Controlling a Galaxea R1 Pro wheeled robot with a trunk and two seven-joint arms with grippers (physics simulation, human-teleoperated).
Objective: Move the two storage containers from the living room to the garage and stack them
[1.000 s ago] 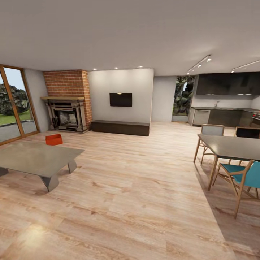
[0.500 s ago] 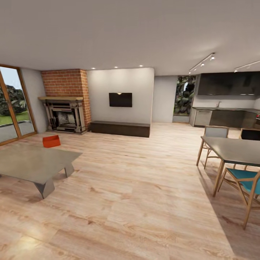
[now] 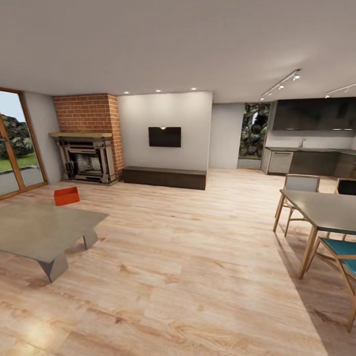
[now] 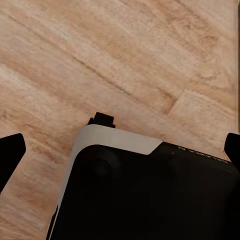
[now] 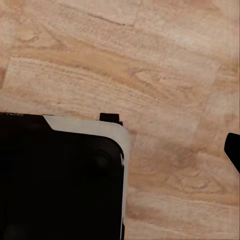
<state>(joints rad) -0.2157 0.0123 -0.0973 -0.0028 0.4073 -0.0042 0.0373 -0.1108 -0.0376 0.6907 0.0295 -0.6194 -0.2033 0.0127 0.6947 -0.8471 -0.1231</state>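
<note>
1. Standing on the light wood-plank floor (image 3: 198, 257) of the living room, one orange-red storage container (image 3: 66, 196) is seen in the head view, upright and lidless.
2. The container is placed beyond the far edge of a low grey table (image 3: 39, 230), apart from it, and in front of the red-brick fireplace (image 3: 89, 143).
3. A black wall TV (image 3: 164, 136) is mounted on the pale wall beside the fireplace, with a long dark bench (image 3: 164, 177) set beneath it.
4. A glazed door with a wood frame (image 3: 15, 148) is seen at the left edge of the head view.
5. A dining table (image 3: 324, 210) with wooden chairs, one with a teal seat (image 3: 341, 249), is seen at the right, and a dark kitchen (image 3: 311, 141) lies behind it.
6. In the left wrist view, the left pincer (image 4: 120, 152) is held wide apart over bare planks, with one black fingertip (image 4: 10, 155) at each side edge and the robot's dark body (image 4: 145, 195) between them.
7. In the right wrist view, only one fingertip (image 5: 232, 150) of the right pincer is seen at the edge, so whether it is apart or together cannot be told.
</note>
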